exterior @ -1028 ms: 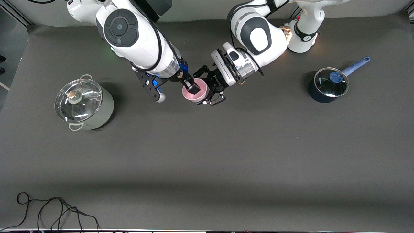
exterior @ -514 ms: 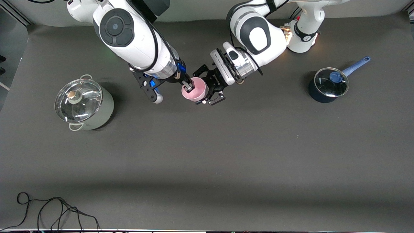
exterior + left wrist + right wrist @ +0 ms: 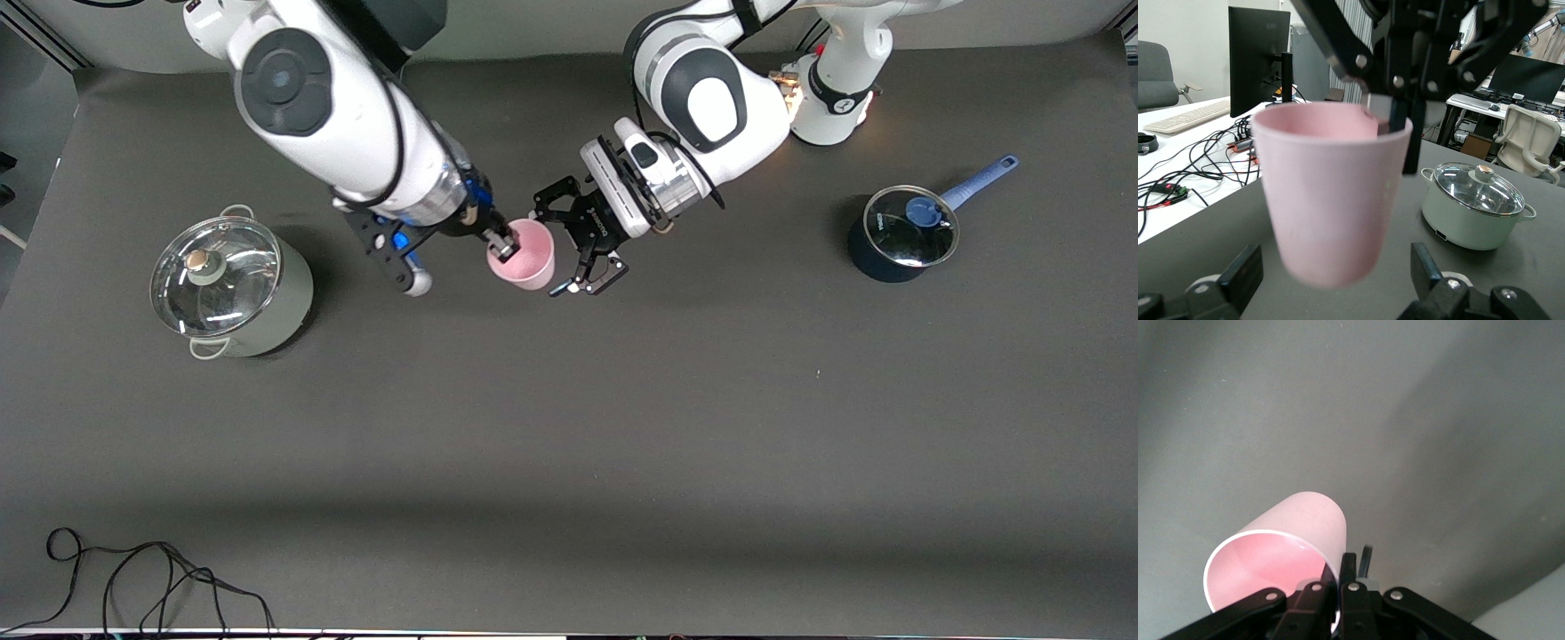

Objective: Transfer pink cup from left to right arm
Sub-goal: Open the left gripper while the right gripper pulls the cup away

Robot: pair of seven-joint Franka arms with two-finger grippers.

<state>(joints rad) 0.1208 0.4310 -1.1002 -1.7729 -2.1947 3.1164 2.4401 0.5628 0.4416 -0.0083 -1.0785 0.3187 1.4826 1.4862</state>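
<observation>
now the small pale-pink plastic cup (image 3: 523, 254) is held by the right gripper (image 3: 500, 245) alone, its two fingers pinched across the rim wall, one inside the cup and one outside, as is seen in the right wrist view (image 3: 1275, 567). half a second ago the cup was still bracketed by the left gripper (image 3: 589, 277); since then it has been carried a little toward the right arm's end of the table, and the left gripper's fingers (image 3: 1238, 283) are now spread wide with nothing between them, clear of the cup's sides. the cup is up in the air over the dark grey table mat (image 3: 569, 427), between the two wrists, roughly upright with its mouth upward.

the handover is therefore judged to be essentially made: the grasp has passed from left to right. what remains is for the cup to be drawn well clear of the left claw.

the pale-green lidded pot (image 3: 229, 286) and the dark blue saucepan with glass lid (image 3: 902, 233) are left untouched, well apart at either end.
</observation>
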